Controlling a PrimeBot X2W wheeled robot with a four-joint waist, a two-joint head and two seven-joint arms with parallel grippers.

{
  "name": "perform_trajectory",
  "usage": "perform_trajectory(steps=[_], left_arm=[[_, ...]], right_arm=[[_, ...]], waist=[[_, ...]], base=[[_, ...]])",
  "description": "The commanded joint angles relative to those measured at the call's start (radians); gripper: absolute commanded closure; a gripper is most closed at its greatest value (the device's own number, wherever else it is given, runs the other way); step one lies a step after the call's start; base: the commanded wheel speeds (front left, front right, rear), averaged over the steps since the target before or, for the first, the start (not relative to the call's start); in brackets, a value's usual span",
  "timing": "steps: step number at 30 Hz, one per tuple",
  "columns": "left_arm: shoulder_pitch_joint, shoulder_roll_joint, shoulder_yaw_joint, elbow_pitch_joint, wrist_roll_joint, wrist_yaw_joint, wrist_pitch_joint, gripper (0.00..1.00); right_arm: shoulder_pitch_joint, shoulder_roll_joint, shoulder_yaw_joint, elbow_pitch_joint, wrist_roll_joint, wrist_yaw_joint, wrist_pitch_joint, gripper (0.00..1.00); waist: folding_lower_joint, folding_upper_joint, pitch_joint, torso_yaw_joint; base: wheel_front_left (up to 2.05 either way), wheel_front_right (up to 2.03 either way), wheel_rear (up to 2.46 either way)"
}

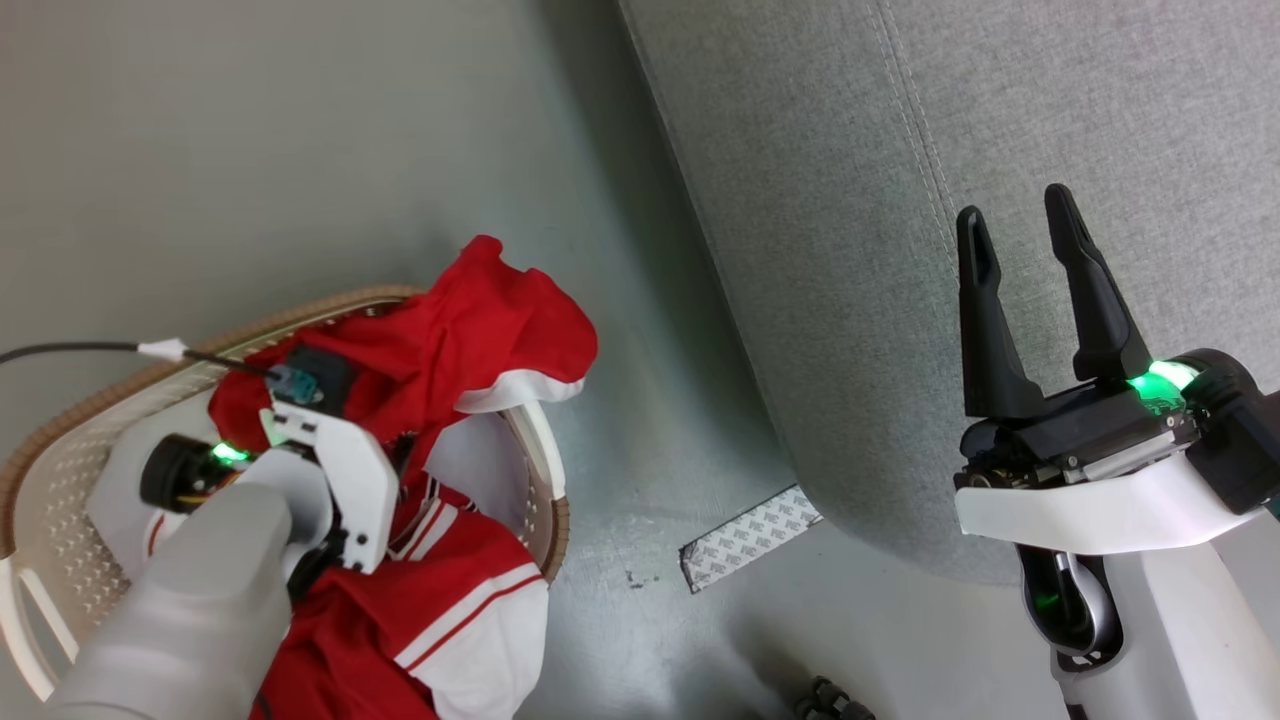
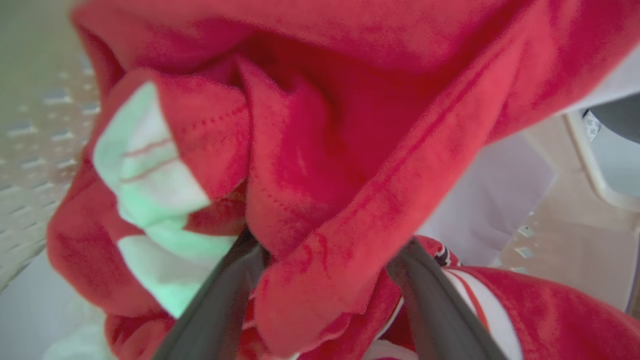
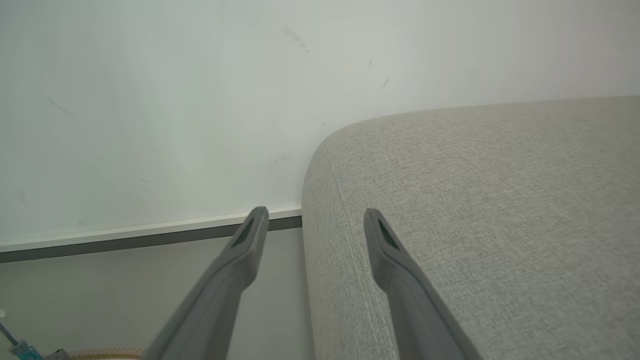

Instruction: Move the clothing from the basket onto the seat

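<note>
Down at basket (image 1: 100, 400), reaching into clothing (image 1: 470, 330) w/ L hand (image 2: 330, 245): fingers apart, red fold between (not pinched yet, by the look). Holding R hand (image 1: 1015, 210) idle near seat (image 1: 1000, 100), spread wide, nothing in it. All heaped in basket, some draped over rim. Grab step, prob. Next: close on fold, lift clear of rim, carry across to seat.
</note>
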Motion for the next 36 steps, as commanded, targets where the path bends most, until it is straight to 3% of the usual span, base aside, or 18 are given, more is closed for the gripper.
perform_trajectory(steps=[1, 3, 4, 5, 6, 20, 29, 36], left_arm=[[-0.015, -0.005, -0.006, 0.009, -0.005, 0.002, 0.003, 0.0], [-0.033, -0.006, -0.018, 0.028, 0.002, 0.002, -0.013, 0.02], [-0.041, -0.01, -0.02, 0.036, 0.004, 0.002, -0.024, 0.5], [-0.042, -0.014, -0.023, 0.045, 0.004, 0.002, -0.036, 0.79], [-0.041, -0.021, -0.029, 0.052, 0.005, 0.002, -0.045, 1.0], [0.092, -0.093, -0.116, -0.006, -0.104, 0.002, -0.204, 1.0], [0.179, -0.14, -0.17, -0.08, -0.182, 0.002, -0.309, 1.0], [0.201, -0.148, -0.147, -0.171, -0.197, 0.002, -0.321, 1.0]], right_arm=[[-0.013, 0.001, 0.003, -0.004, 0.008, -0.002, 0.0, 0.0], [-0.014, 0.001, 0.007, -0.002, 0.01, -0.002, 0.0, 0.0], [-0.014, 0.001, 0.008, 0.0, 0.011, -0.002, 0.0, 0.0], [-0.013, 0.001, 0.008, 0.003, 0.013, -0.002, 0.0, 0.0], [-0.012, 0.001, 0.006, 0.007, 0.013, -0.002, 0.0, 0.0], [0.031, -0.002, -0.017, 0.066, -0.065, -0.002, 0.001, 0.0], [0.094, -0.077, -0.024, 0.108, -0.069, -0.002, 0.001, 0.0], [0.143, -0.118, -0.015, 0.142, -0.053, -0.002, 0.001, 0.0]], waist=[[-0.0001, 0.0, 0.005, -0.005], [-0.0001, 0.0, 0.006, -0.007], [-0.0001, 0.0, 0.005, -0.006], [-0.0001, 0.0, 0.001, -0.004], [-0.0001, 0.0, -0.004, -0.002], [-0.0001, 0.0, -0.222, 0.089], [-0.0001, 0.0, -0.457, 0.206], [-0.0001, 0.0, -0.598, 0.272]], base=[[0.0, 0.0, 0.0], [0.0, 0.0, 0.0], [0.0, 0.0, 0.0], [0.0, 0.0, 0.0], [0.0, 0.0, 0.0], [0.0, 0.0, 0.0], [0.0, 0.0, 0.0], [0.0, 0.0, 0.0]])
